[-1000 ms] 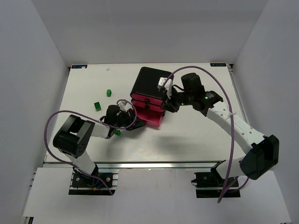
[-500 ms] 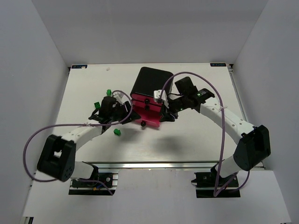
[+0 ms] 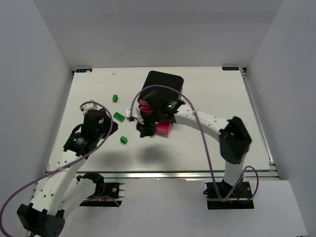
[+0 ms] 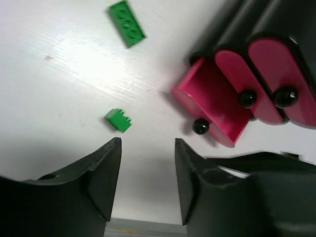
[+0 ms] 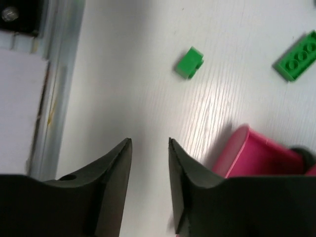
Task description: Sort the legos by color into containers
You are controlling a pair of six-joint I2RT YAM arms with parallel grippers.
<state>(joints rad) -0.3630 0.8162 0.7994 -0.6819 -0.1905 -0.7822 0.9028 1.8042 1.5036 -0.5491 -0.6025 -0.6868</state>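
green legos point(image 3: 119, 117), magenta drawers point(image 4: 212, 98), black casing point(image 3: 163, 84).

The tabletop point(image 4: 59, 64) is white, with a fine streaked grain and a soft sheen under the light. The green lego bricks point(image 4: 127, 23) are smooth, glossy plastic. The open pink drawer point(image 4: 212, 96) looks like smooth satin plastic, and its round black knob point(image 4: 200, 127) is shiny. The black casing point(image 3: 165, 81) is smooth, with a dull sheen. A metal rail point(image 5: 64, 74) lines the tabletop's near edge.
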